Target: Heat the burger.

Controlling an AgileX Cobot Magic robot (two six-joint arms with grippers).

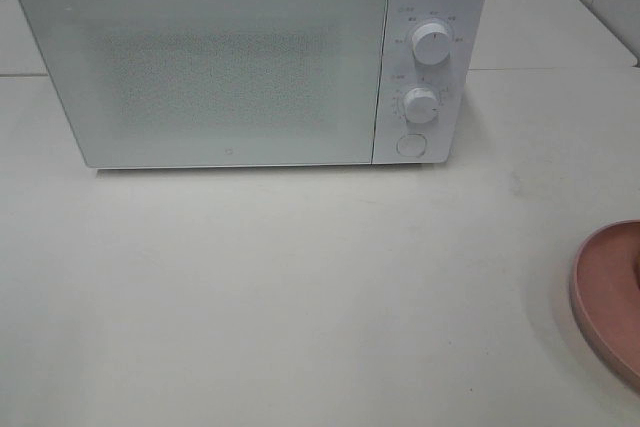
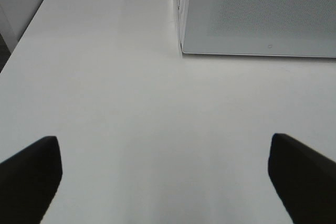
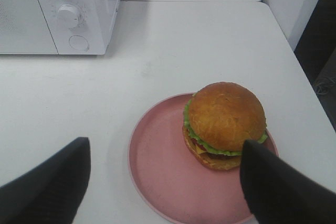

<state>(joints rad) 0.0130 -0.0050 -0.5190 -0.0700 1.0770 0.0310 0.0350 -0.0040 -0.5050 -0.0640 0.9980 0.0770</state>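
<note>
At the far left, the left gripper hangs over bare white table, its two dark fingers spread as wide as they go with nothing between them. Ahead of it stands the white microwave, whose door is shut flat against the body; the perforated window shows no clear view inside. On the microwave's right panel sit the upper dial, the lower dial and, under them, a round door-release button.

Further right, the table runs bare until the pink plate at the edge of the high view, only partly in frame there. The right wrist view shows it whole: the burger sits upright on the plate, toward one side and not centred, bun on top, lettuce and cheese showing at the edge. The right gripper hovers just above the plate, fingers spread wide and holding nothing; one finger overlaps the burger's edge in the view, but contact cannot be confirmed.

Judging from this, the task is at its very start: door closed, burger not yet lifted. The next move likely calls for opening the door, probably by pressing the round button, before burger or plate can go in.
</note>
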